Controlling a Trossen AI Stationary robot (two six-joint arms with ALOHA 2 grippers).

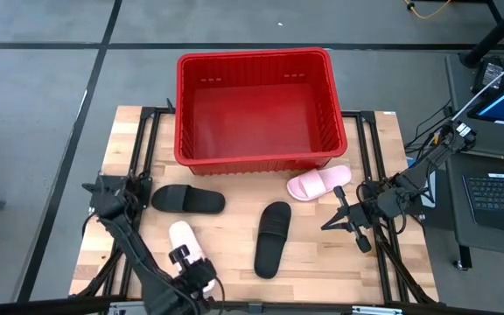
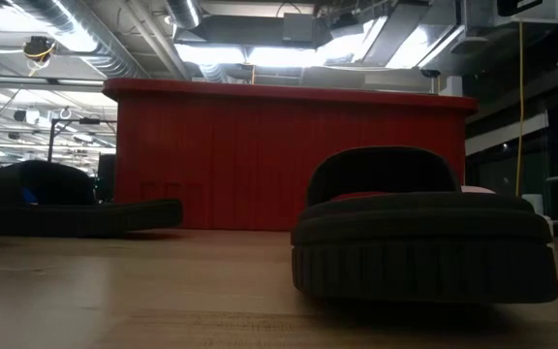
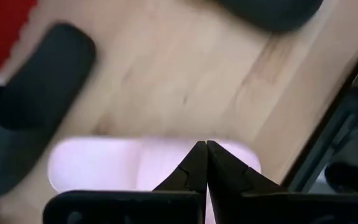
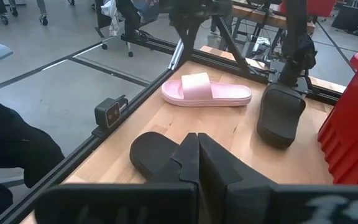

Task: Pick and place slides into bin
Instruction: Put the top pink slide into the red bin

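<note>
You have four slides on the wooden surface (image 1: 313,254), two pale pink and two black, and one red bin (image 1: 256,157); none of the slides is in it.

Nearest the front edge, the first pink slide (image 1: 185,242) lies lengthwise on the left side, directly under the left gripper (image 1: 196,278). That arm reaches in from the left post and bends low over the front edge; in its wrist view you see its jaws pressed together, tip against tip, holding nothing, with the pink slide just beyond them.

A little to the right, near the middle of the surface, one black slide (image 1: 272,238) lies almost lengthwise, its toe end tilted slightly toward the right. It fills the near ground of the low view.

Farther back on the left, the second black slide (image 1: 187,199) lies crosswise, just in front of the bin's left front corner.

On the right, the right gripper (image 1: 346,208) hangs high over the surface, the arm coming in from the right edge. Its jaws are also pressed together and empty, pointing across the surface toward the left.

Just beyond it, the second pink slide (image 1: 319,183) lies at an angle, close against the bin's right front corner.

Farthest back stands the bin, upright, overhanging the rear edge of the surface.
</note>
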